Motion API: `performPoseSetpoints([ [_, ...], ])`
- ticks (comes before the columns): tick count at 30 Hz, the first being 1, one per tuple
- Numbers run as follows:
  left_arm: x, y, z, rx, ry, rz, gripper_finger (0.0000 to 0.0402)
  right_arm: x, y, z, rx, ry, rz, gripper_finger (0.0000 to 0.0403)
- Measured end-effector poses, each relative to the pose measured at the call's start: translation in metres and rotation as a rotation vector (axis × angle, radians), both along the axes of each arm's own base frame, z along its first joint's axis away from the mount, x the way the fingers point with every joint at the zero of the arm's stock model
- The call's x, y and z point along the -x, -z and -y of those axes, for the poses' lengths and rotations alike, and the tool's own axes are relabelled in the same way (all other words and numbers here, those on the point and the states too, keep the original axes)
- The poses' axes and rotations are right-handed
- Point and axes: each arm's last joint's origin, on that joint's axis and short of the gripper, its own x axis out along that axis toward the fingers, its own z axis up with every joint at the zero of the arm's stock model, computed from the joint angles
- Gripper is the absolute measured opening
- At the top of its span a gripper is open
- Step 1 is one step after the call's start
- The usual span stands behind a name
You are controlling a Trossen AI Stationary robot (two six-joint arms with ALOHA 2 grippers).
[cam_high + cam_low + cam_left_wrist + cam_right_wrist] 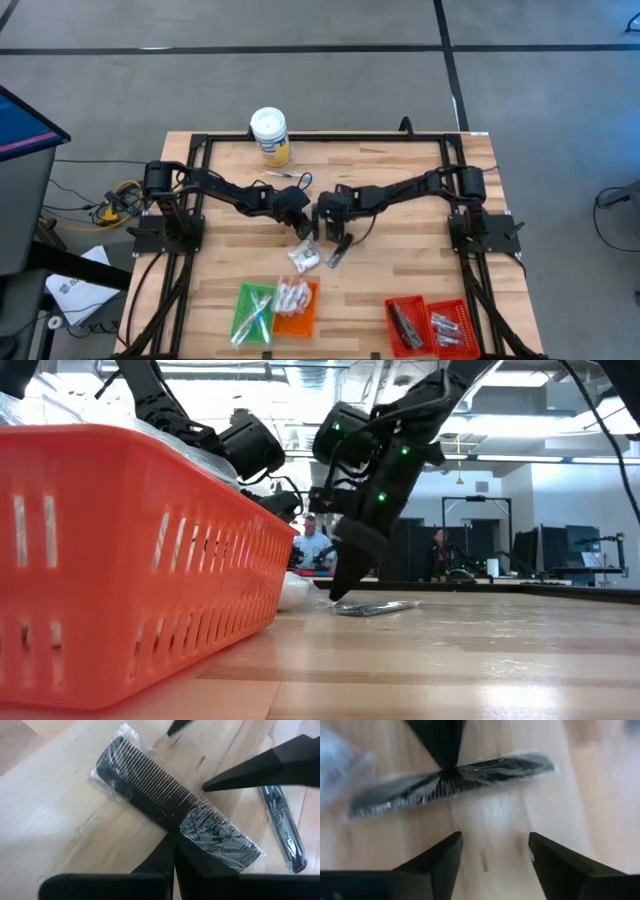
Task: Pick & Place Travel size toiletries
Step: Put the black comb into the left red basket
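Beside the orange tray [296,310], the left gripper [175,842], pinched shut, pins a wrapped black comb [165,802], steadying it for the right gripper [495,852], held wide.

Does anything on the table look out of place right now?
Yes. A wrapped black comb lies loose on the bare wood mid-table, outside the trays, with the shut left gripper pressing on it. A second comb lies beside it, and the right gripper hovers open.

A black comb [170,805] in clear wrap lies on pale wood table [400,190], near green [240,318], orange [300,322] and red trays [400,305].
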Motion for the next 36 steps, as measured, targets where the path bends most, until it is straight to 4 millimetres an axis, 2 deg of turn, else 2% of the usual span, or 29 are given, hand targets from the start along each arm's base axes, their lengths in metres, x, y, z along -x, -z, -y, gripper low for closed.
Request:
performPoseSetpoints([
  [8,0.001,0.001,0.000,-0.007,-0.002,-0.008,0.0001,-0.003,-0.010,0.021,-0.528,0.213,0.117,0.0141],
  [13,0.001,0.002,0.000,-0.032,0.030,-0.015,0.0001,-0.010,-0.015,0.026,-0.694,0.320,0.202,0.0127],
  [16,0.001,0.002,0.001,-0.039,0.041,-0.015,0.0001,-0.013,-0.018,0.030,-0.760,0.393,0.247,0.0142],
  [20,0.001,0.002,0.001,-0.039,0.057,-0.013,0.0001,-0.012,-0.011,0.034,-0.812,0.543,0.216,0.0181],
  [24,0.002,0.003,0.001,-0.069,0.100,-0.022,0.0001,-0.010,-0.011,0.035,-0.790,0.580,0.205,0.0229],
  [27,0.005,0.006,0.001,-0.051,0.095,-0.025,0.0001,-0.007,-0.019,0.033,-0.801,0.613,0.205,0.0256],
  [36,0.023,0.015,0.001,-0.034,0.101,0.027,0.0001,-0.003,-0.017,0.034,-0.794,0.677,0.168,0.0270],
])
